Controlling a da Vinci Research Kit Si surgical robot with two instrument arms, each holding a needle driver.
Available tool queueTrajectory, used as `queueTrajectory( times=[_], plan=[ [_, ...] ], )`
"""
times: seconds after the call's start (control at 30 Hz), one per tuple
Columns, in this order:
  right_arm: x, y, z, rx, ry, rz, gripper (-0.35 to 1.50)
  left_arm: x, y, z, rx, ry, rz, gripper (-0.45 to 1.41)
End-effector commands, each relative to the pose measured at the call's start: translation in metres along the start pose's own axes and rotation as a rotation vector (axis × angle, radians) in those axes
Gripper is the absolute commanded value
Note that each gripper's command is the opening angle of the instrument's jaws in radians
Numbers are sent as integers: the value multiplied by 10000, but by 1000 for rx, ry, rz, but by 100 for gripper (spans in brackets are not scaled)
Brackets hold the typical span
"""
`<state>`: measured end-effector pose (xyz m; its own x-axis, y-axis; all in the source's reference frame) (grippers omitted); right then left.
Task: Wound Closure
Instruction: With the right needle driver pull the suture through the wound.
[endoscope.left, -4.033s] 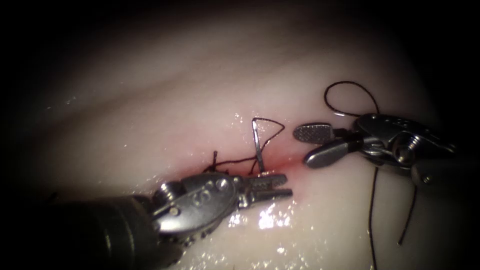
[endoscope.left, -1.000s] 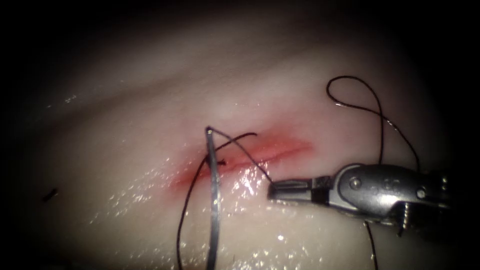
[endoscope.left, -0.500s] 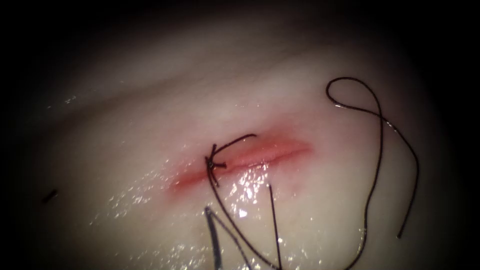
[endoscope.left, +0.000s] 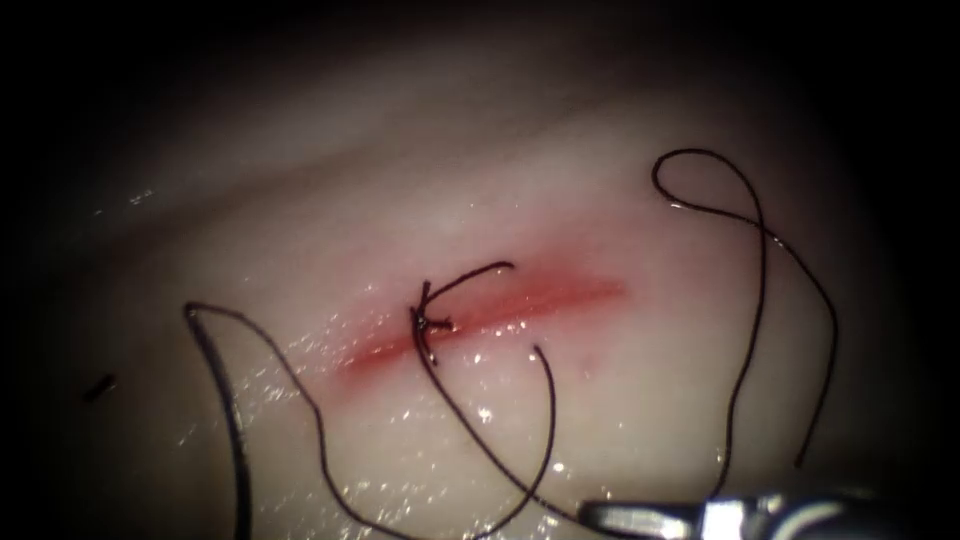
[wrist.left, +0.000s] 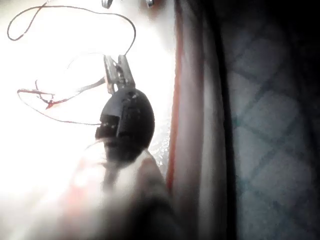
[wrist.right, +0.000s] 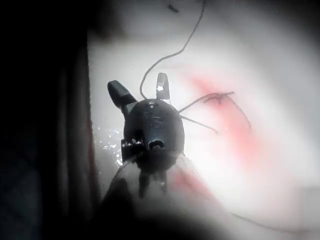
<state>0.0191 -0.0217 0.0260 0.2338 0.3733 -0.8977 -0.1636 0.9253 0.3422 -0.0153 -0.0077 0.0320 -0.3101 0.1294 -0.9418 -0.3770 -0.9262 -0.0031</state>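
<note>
Needle (endoscope.left: 228, 400) noted clear of the tissue (endoscope.left: 620, 420), at 8 o'clock from the knot (endoscope.left: 430, 322) on the cut (endoscope.left: 560, 295). It is clamped in the left tool (wrist.left: 119, 69); grip point along the curve not determinable. Right tool (wrist.right: 139, 82) found spread, empty, with loose thread (wrist.right: 150, 70) lying between its jaws. Risk judged: closure there could snag or sever thread.

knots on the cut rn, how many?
1: the knot sits on the cut toward its left end. None seems hidden. Needle is out of the tissue, left of the cut, held by the left end effector; right end effector open, empty.
</note>
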Motion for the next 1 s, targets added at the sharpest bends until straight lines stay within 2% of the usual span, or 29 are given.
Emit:
queueTrajectory(
  times=[0.03, 0.07, 0.1, 0.17, 0.3, 0.33, 0.37, 0.4, 0.43, 0.53, 0.57, 0.63, 0.83, 0.87, 0.9, 1.0],
  plan=[
    [-2, 14, 1, -6, 3, -13, 104, -7, 2, 1, 10, -4, -2, -45],
    [-1, 22, -2, -10, 3, -49, 91, -9, -1, -2, 16, -10, -2, -45],
    [-1, 28, -3, -16, 2, -57, 88, -11, -3, -6, 22, -14, -1, -45],
    [-8, 46, 1, -33, 0, -82, 88, -16, -8, -13, 38, -24, 1, -45],
    [-25, 59, 15, -31, 7, -141, 84, -18, -9, -13, 54, -38, 2, -45],
    [-31, 61, 20, -30, 10, -166, 81, -18, -8, -10, 51, -33, 3, -45],
    [-49, 65, 34, -27, 17, -226, 54, -17, -7, -6, 47, -25, 4, -45],
    [-60, 66, 42, -22, 10, -251, 39, -16, -6, -3, 46, -23, 4, -45],
    [-60, 66, 42, -22, 10, -251, 39, -16, -6, -3, 46, -23, 4, -45],
    [-85, 67, 58, 4, -57, -294, 35, -15, -6, 2, 44, -18, 3, -45],
    [-102, 67, 67, 18, -90, -314, 20, -15, -7, 3, 43, -17, 3, -45],
    [-112, 69, 71, 20, -91, -324, 20, -15, -8, 3, 43, -17, 3, -45],
    [-113, 75, 77, 15, -93, -323, 18, -15, -7, 3, 45, -19, 5, -45],
    [-112, 75, 78, 16, -96, -310, -15, -15, -6, 3, 44, -17, 6, -45],
    [-112, 75, 79, 24, -108, -299, -35, -15, -6, 3, 44, -16, 6, -45],
    [-112, 76, 78, 34, -126, -287, -35, -16, -5, 4, 44, -15, 7, -45]
  ],
)
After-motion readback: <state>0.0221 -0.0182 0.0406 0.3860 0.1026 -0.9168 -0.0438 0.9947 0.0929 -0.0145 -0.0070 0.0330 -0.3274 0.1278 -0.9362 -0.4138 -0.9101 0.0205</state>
